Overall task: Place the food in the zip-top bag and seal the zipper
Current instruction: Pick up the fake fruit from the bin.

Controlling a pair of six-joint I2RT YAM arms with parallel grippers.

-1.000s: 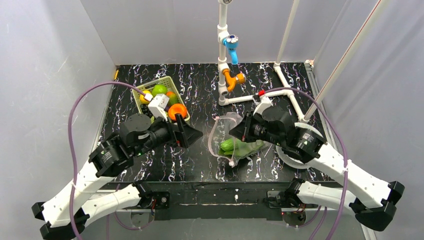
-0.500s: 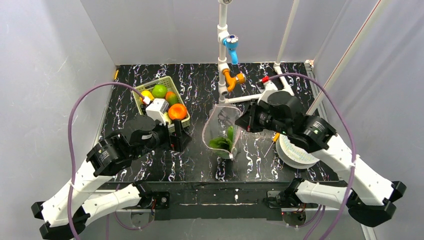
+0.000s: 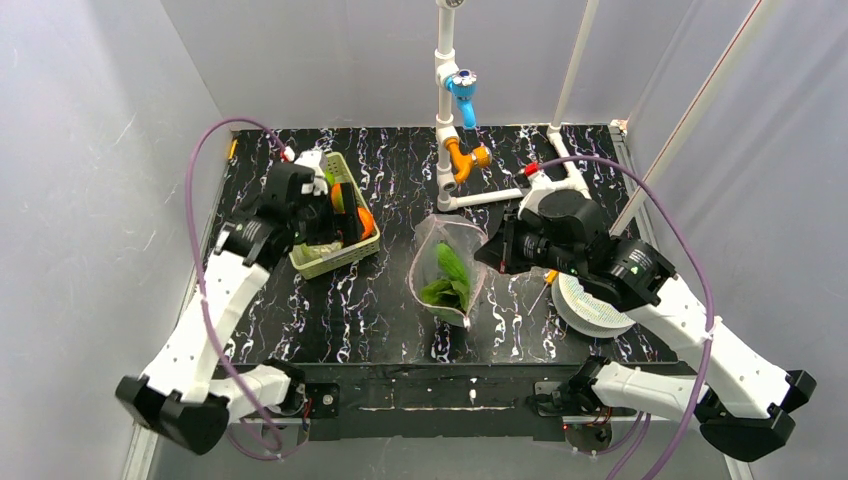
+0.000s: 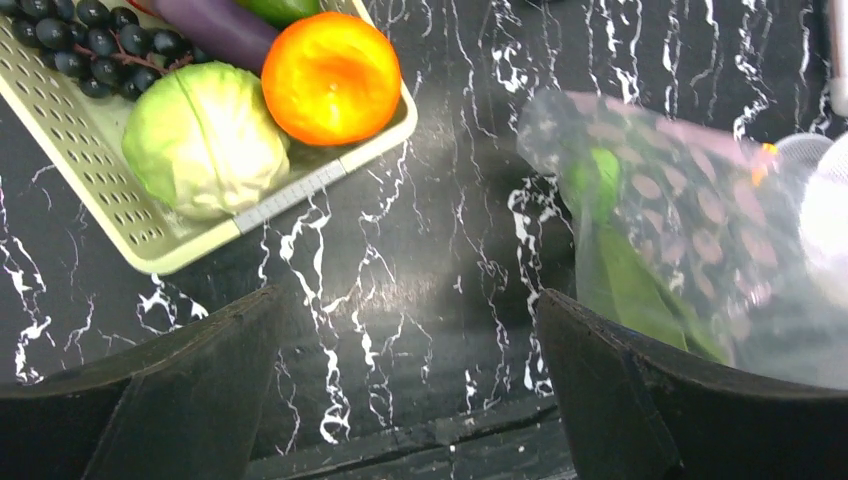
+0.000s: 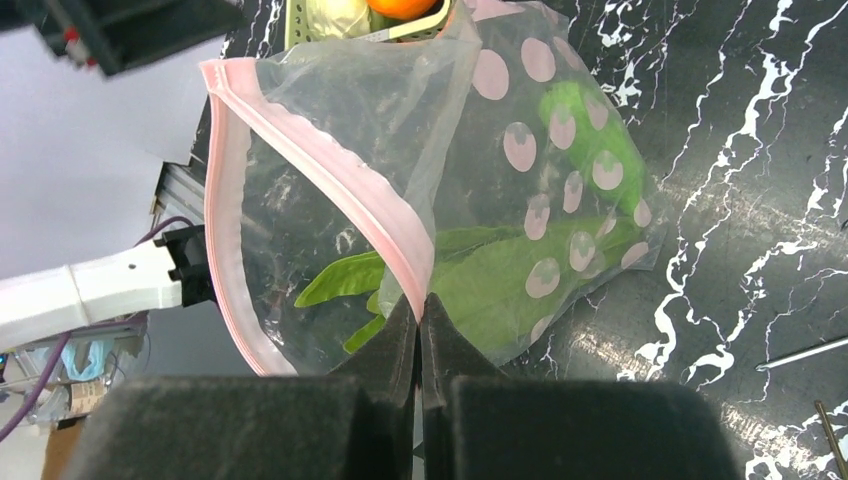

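The clear zip-top bag point(image 3: 447, 268) hangs upright at the table's middle with its mouth open, and a leafy green bunch point(image 3: 446, 287) lies inside it. My right gripper point(image 5: 419, 303) is shut on the pink zipper point(image 5: 330, 180) at the near lip and holds the bag point(image 5: 520, 130) up; the leafy bunch point(image 5: 500, 285) shows through the plastic. My left gripper point(image 4: 408, 300) is open and empty, above the light-green basket point(image 4: 150, 250). The basket holds an orange point(image 4: 330, 62), a pale cabbage point(image 4: 205, 140), dark grapes point(image 4: 90, 40) and a purple piece point(image 4: 220, 25).
A white pipe stand with a blue and an orange valve point(image 3: 452, 110) rises behind the bag, and white pipes point(image 3: 575, 185) run to the back right. A white round disc point(image 3: 590, 300) lies under my right arm. Grey walls enclose the table.
My left arm swung back and left, from beside the bag to over the basket. My right gripper lifted the bag's lip slightly higher.
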